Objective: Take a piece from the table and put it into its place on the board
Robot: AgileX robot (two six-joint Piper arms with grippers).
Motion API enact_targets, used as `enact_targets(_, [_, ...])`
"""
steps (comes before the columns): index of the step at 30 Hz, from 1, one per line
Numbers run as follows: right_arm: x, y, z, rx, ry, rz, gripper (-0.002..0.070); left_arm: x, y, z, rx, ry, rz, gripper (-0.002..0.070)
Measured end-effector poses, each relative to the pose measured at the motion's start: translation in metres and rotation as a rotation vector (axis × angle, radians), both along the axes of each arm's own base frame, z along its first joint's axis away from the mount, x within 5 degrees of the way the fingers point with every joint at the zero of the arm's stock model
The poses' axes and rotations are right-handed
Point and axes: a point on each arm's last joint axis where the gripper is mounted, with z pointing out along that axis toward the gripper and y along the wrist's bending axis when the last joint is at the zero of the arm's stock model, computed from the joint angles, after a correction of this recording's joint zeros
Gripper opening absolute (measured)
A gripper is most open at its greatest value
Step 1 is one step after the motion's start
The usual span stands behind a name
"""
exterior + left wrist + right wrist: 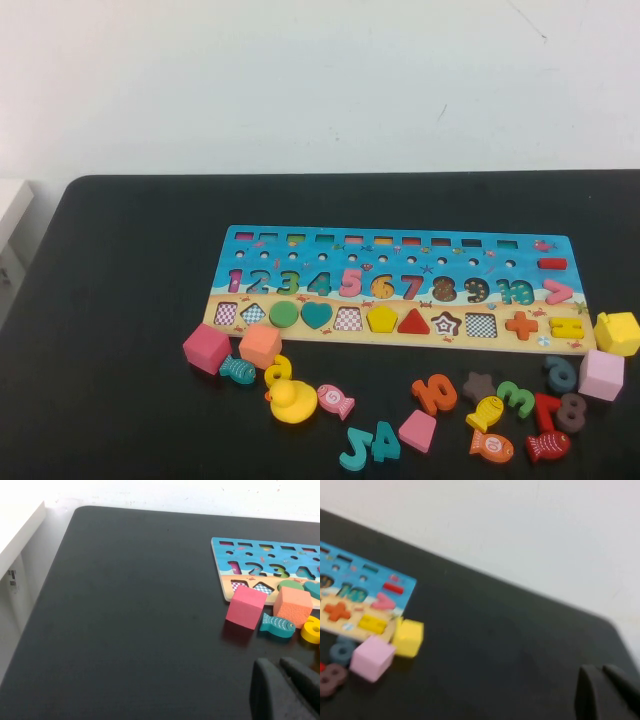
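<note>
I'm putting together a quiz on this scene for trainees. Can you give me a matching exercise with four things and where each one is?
Things:
1. yellow pentagon
2. yellow duck
3. left gripper
4. right gripper

Places:
A. on the table, in front of the board
B. shut, above the table off the board's right end
C. seated in the board's shape row, beside the red triangle
D. shut, above the table off the board's left end, facing the pink cube

Pairs: 1-C, 2-A, 3-D, 4-B
</note>
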Motion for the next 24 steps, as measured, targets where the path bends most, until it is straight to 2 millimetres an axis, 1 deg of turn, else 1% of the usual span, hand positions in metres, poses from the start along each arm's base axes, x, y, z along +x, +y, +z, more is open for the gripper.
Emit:
enact_targets(7, [0.011, 0.005, -0.051, 0.162, 0.068, 0.000, 0.0019, 0.000, 0.000, 0.000, 0.000, 0.000, 0.000, -0.0001])
enact_targets(14, [0.017, 0.006, -0.090, 0.219, 0.142, -0.004, 0.0019, 0.000, 0.000, 0.000, 0.002, 0.000, -0.001, -0.0001])
enact_targets(18, [0.019, 0.006, -0.089, 0.222, 0.097, 0.000, 0.0019, 0.000, 0.000, 0.000, 0.002, 0.000, -0.001, -0.0001])
enact_targets(24, [0.020, 0.006, -0.089, 0.225, 0.091, 0.001, 0.0019, 0.000, 0.000, 0.000, 0.002, 0.000, -0.001, -0.0001])
